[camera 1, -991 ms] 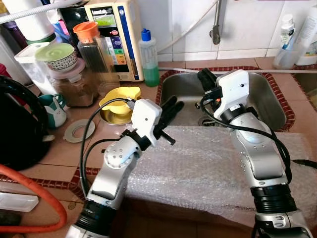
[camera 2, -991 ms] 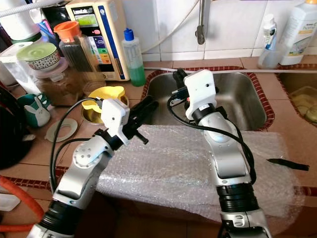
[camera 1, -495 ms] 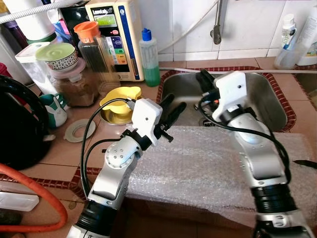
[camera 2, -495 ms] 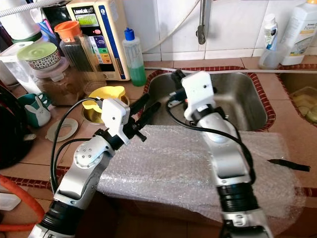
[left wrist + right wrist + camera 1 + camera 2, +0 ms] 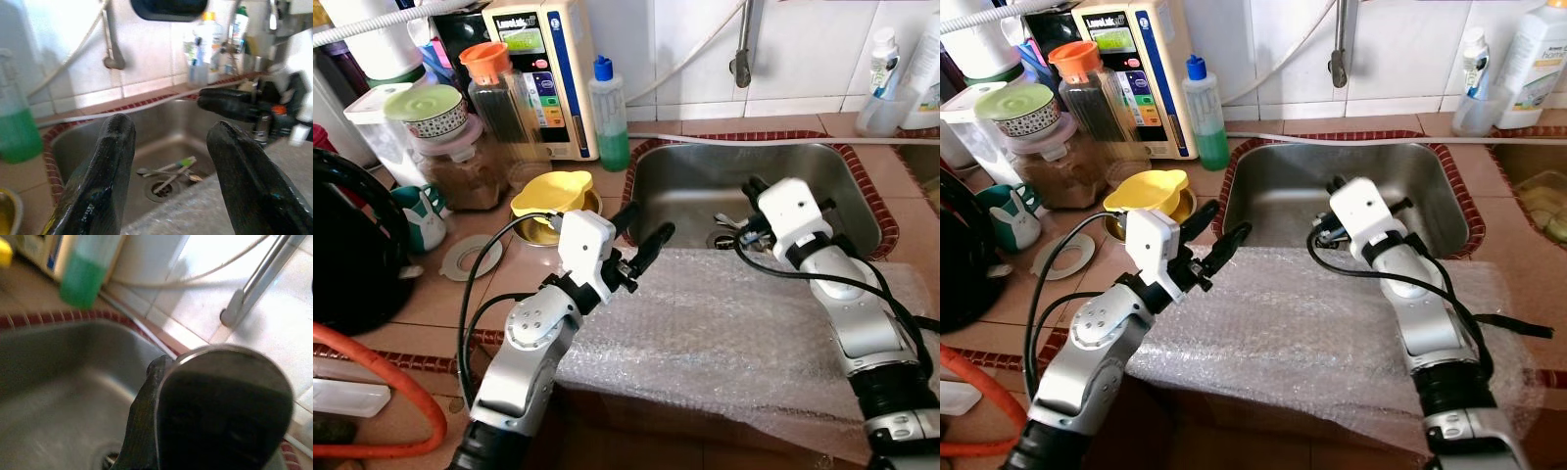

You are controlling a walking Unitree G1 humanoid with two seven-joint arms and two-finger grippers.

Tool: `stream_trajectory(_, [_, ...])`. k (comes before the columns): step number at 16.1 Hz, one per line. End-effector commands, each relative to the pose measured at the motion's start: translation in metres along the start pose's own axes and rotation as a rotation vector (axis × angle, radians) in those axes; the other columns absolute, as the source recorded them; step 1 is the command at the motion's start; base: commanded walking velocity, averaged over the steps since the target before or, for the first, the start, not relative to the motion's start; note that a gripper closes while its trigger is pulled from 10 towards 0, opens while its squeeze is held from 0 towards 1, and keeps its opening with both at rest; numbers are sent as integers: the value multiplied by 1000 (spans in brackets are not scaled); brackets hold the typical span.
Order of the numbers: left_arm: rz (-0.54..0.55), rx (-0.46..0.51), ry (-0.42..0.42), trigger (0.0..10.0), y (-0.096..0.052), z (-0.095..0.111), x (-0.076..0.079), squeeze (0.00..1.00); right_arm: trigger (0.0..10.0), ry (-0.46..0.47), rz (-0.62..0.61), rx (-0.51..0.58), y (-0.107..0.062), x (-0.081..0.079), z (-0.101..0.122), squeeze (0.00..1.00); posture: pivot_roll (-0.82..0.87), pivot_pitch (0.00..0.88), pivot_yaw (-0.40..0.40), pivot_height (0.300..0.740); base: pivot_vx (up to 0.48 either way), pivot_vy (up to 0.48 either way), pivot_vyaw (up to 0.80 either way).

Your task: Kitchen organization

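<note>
A: Largest items first. Tiled counter, with a steel sink set in it at centre-far. Near edge of sink: bubble wrap sheet spread flat across the counter front.

B: Sink contents?

A: Utensils lying by the drain, one with a green handle. Exact type unclear.

B: Left side of counter?

A: Black kettle near-left. Far-left: water purifier unit, green soap bottle, orange-capped jar, yellow lid on a metal bowl.

B: Arms?

A: Left gripper hovers over the left edge of the bubble wrap, pointing at the sink; fingers spread, nothing between them. Right gripper reaches over the sink's near rim, above the drain. Cannot tell how its fingers stand; the wrist view is blocked by a dark rounded shape.
</note>
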State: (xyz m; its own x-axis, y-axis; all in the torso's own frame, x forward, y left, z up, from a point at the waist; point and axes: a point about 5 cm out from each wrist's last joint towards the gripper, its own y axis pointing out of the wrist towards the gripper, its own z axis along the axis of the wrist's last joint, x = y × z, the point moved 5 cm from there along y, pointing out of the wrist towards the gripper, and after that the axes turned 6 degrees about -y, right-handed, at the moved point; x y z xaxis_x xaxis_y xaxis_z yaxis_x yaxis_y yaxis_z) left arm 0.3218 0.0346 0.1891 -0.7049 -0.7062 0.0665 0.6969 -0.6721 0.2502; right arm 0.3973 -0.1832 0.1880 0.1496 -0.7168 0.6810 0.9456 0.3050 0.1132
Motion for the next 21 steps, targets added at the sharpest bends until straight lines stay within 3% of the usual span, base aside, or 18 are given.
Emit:
stream_trajectory(1, [-21, -18, 1, 10000, -5, 1, 1, 1000, 2000, -22, -16, 2, 2, 7, -2, 0, -256, 89, 176, 740, 0, 0, 0])
stream_trajectory(3, [-69, -54, -15, 10000, -6, -5, 10, 1000, 10000, 10, -17, -35, 1, 8, -13, 0, -251, 90, 177, 740, 0, 0, 0])
stream_trajectory(4, [-118, -95, -37, 10000, -9, -11, 20, 400, 10000, 32, -14, -73, 0, 6, -24, 0, -251, 90, 178, 740, 0, 0, 0])
stream_trajectory(5, [-148, -118, -41, 10000, -11, -15, 26, 188, 10000, 65, -10, -107, -1, 4, -32, 0, -251, 90, 178, 740, 0, 0, 0])
stream_trajectory(6, [-173, -136, -48, 10000, -11, -18, 31, 0, 10000, 102, 0, -136, -3, 1, -38, 1000, -251, 90, 178, 740, 0, 0, 0])
stream_trajectory(9, [-178, -160, -47, 10000, -11, -19, 30, 0, 10000, 174, 24, -253, -7, -10, -62, 1000, -252, 88, 181, 740, 0, 0, 0])
stream_trajectory(16, [-141, -157, -28, 10000, -9, -17, 23, 0, 10000, 193, -34, -266, -5, 0, -64, 1000, -257, 78, 178, 740, 0, 0, 0])
stream_trajectory(19, [-52, -126, 9, 10000, -5, -12, 7, 0, 10000, 262, -91, -206, 1, 11, -51, 1000, -259, 72, 173, 740, 0, 0, 0])
stream_trajectory(21, [63, -78, 28, 10000, -1, -2, -14, 0, 10000, 364, -144, -42, 9, 25, -16, 1000, -262, 69, 171, 740, 0, 0, 0])
